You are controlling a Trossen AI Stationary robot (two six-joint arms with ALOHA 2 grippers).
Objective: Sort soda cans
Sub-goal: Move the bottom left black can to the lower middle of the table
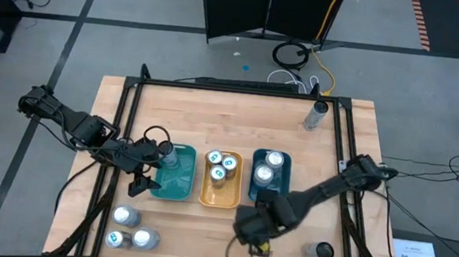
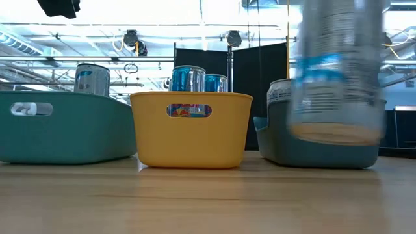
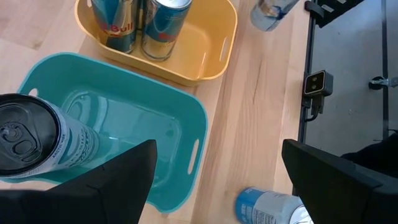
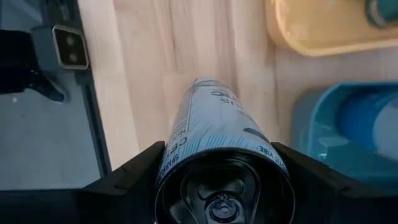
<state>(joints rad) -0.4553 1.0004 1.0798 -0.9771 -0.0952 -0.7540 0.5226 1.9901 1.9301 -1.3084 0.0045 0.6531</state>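
My right gripper (image 4: 219, 152) is near the table's near edge, in front of the blue tray (image 1: 269, 176), and is shut on a pale blue-and-white soda can (image 4: 214, 124). In the low view that can (image 2: 338, 71) shows large and blurred. My left gripper (image 3: 219, 152) hangs open over the teal tray (image 3: 130, 124) and touches nothing. A dark-topped can (image 3: 28, 140) stands on its base inside that tray. Blue cans (image 3: 158, 25) stand in the yellow tray (image 3: 205, 59). Two silver-topped cans (image 1: 269, 168) stand in the blue tray. My right gripper pinches the pale can between its two fingers at the can's upper end (image 4: 186, 146), just below the dark lid. The fingers (image 4: 134, 171) come from above, pointing down. The can hangs upright below them, and its base (image 2: 335, 133) is clear of the table.
Three cans (image 1: 128, 230) stand at the table's near left corner, and one of them (image 3: 267, 208) shows by the teal tray. A dark-topped can (image 1: 319, 252) stands near the right near corner, and another can (image 1: 319, 114) near the far right edge. A black frame borders the table.
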